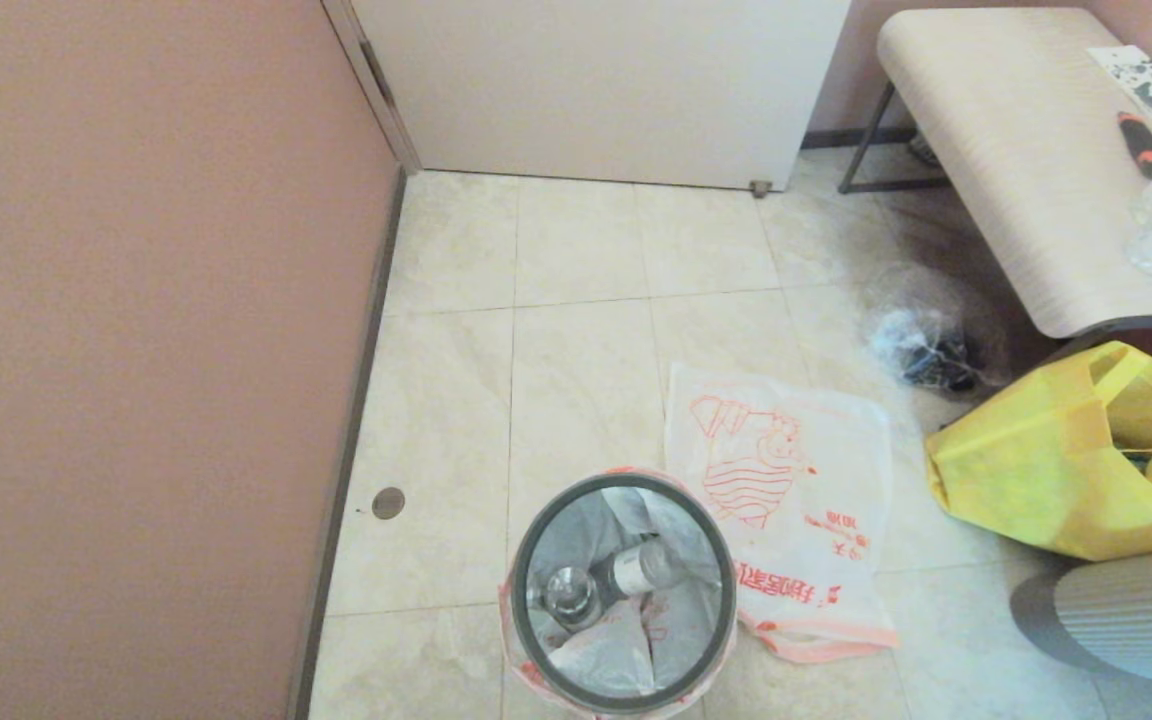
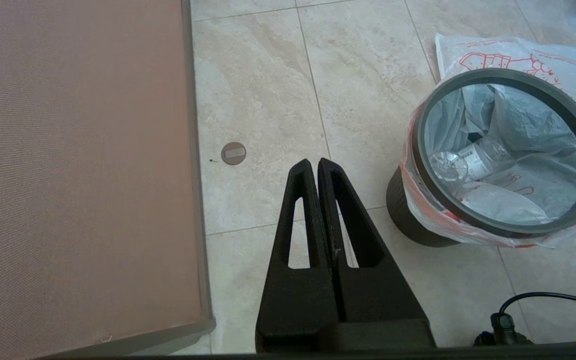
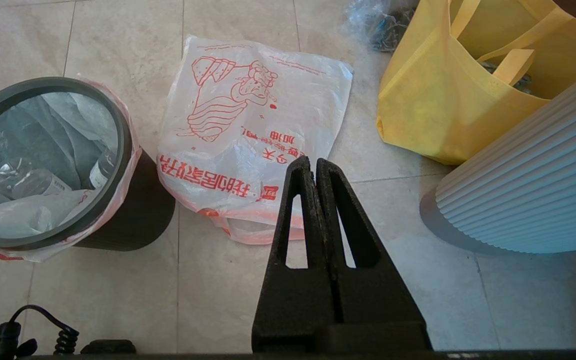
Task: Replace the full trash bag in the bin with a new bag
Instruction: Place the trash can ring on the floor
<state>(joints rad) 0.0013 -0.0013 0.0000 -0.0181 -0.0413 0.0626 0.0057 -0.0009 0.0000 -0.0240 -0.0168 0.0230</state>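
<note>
The black bin stands on the tiled floor, low in the head view, its grey ring rim clamped over the full trash bag. That bag lines the bin, with clear bottles and white scraps inside and its pink-orange edge folded over the outside. The new bag lies flat on the floor just right of the bin, red drawing up. My left gripper hangs shut and empty above the floor, left of the bin. My right gripper is shut and empty above the new bag's handle end.
A pink wall runs along the left. A yellow fabric tote and a ribbed white object sit at the right, a clear bag with dark lumps beyond them under a bench. A round floor plug lies near the wall.
</note>
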